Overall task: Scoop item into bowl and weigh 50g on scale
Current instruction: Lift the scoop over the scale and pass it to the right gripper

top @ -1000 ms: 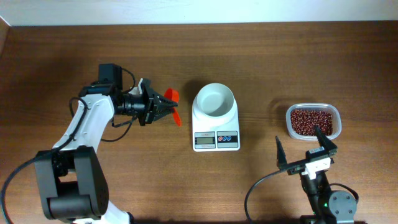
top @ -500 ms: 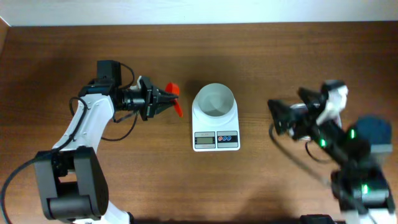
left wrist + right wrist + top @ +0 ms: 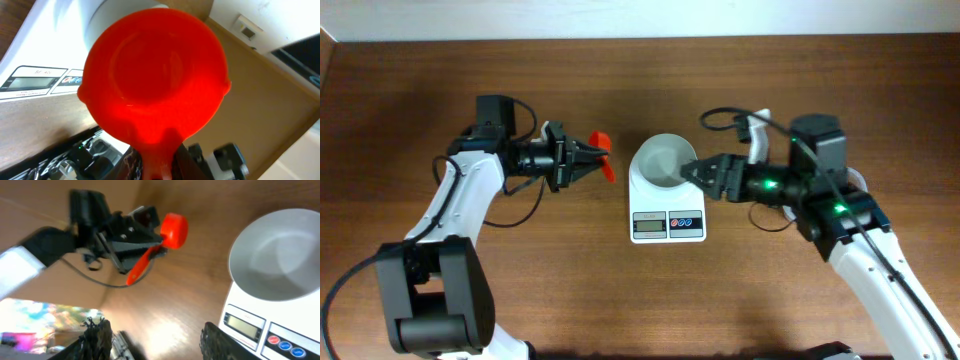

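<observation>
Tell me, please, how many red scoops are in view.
1. The red scoop sits in the left end effector, beside the white bowl on the scale. The right arm could hide another.

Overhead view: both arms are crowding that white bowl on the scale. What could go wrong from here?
1. The right pincer hovers open, close by the rim of the white bowl. It could nudge the bowl off centre or press on the scale, which would probably spoil the reading.
2. The left pincer holds the red scoop just on the bowl's other side, so the two arms might bump if both close in.
</observation>
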{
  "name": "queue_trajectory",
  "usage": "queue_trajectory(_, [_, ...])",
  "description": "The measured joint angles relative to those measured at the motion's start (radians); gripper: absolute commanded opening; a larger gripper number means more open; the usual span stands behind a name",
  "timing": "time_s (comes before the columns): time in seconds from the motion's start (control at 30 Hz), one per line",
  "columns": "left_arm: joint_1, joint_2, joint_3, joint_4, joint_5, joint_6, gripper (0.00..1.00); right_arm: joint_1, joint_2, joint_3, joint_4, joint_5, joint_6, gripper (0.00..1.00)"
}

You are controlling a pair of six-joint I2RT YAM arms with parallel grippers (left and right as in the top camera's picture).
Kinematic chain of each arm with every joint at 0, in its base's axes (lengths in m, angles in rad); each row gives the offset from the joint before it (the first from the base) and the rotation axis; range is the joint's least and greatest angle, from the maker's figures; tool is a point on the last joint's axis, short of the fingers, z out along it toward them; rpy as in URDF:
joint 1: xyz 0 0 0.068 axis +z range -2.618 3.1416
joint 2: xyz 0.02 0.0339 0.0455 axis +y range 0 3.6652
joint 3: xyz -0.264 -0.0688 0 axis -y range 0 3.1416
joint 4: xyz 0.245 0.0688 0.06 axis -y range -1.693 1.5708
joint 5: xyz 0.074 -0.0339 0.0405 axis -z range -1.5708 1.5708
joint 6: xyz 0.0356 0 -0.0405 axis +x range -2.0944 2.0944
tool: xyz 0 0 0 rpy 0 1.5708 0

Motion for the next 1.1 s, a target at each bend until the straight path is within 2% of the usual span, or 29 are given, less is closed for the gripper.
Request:
queue_trajectory(0.2, [-0.142, 0.000, 0.000, 0.184, -0.043, -0.143, 0.00, 0.225, 0.007, 0.031, -0.017, 0.398, 0.013, 0.58])
queue_trajectory(0.33, [-0.209, 0.000, 0.000, 0.285, -0.085, -0.236, 0.00, 0.311, 0.049, 0.031, 0.035, 0.539, 0.026, 0.60])
queue_trajectory(0.5, [-0.268, 0.000, 0.000, 0.356, -0.098, -0.360, 0.00, 0.320, 0.091, 0.031, 0.077, 0.579, 0.027, 0.56])
queue_trajectory(0.57, [-0.268, 0.000, 0.000, 0.356, -0.098, -0.386, 0.00, 0.320, 0.103, 0.031, 0.084, 0.586, 0.029, 0.47])
queue_trajectory(0.73, [-0.268, 0.000, 0.000, 0.378, -0.093, -0.404, 0.00, 0.320, 0.119, 0.031, 0.117, 0.622, 0.032, 0.39])
queue_trajectory(0.9, [-0.291, 0.000, 0.000, 0.378, -0.090, -0.404, 0.00, 0.320, 0.119, 0.031, 0.131, 0.642, 0.030, 0.36])
queue_trajectory(1.1, [-0.296, 0.000, 0.000, 0.378, -0.060, -0.407, 0.00, 0.320, 0.119, 0.031, 0.130, 0.651, 0.031, 0.23])
